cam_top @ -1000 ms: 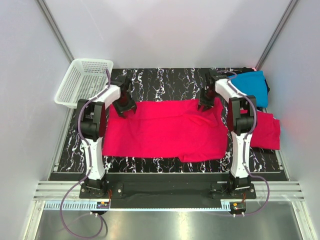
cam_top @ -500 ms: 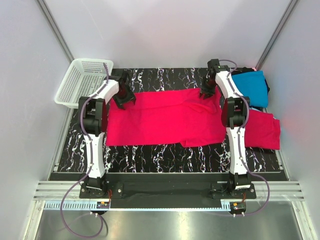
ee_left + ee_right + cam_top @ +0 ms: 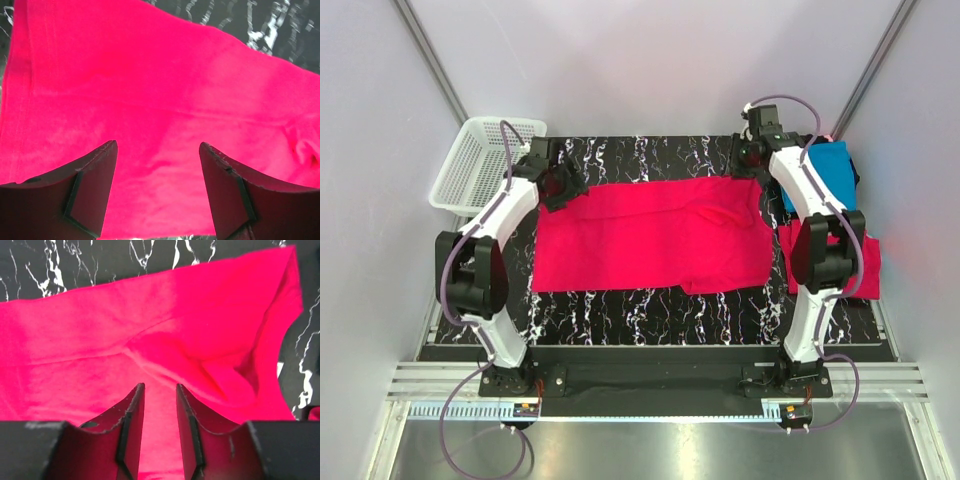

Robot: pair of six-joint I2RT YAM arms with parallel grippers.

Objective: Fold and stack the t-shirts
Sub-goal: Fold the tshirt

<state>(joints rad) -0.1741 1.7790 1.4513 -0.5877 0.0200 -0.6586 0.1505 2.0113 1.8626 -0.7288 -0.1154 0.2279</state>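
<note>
On the marbled table (image 3: pixel 650 155), between your two arms, a pinkish-red t-shirt (image 3: pixel 650 245) lies spread as a wide flat band. Its long edges run left to right, and its near edge steps out slightly toward the right. Your left gripper (image 3: pixel 157 145) hangs above the shirt's far left corner, fingers wide apart with nothing between them. Your right gripper (image 3: pixel 159 386) hangs off the far right corner with only a narrow gap between its fingers, and no cloth is pinched there.

A turquoise-blue t-shirt (image 3: pixel 820 170) sits bunched at the far right of the table. A second pinkish-red t-shirt (image 3: pixel 860 265) lies beside the right arm, and the white basket (image 3: pixel 485 165) stands at the far left. No stack is visible yet.

By the look of it, you are partway through folding this first shirt: it is laid out and neither claw holds it. A raised crease runs in from the right corner in the right wrist view, and it will probably fold in crooked if you ignore it. The next move likely calls for bringing both grippers down onto one end of the band, pinching its corners and carrying that end across toward the other.
</note>
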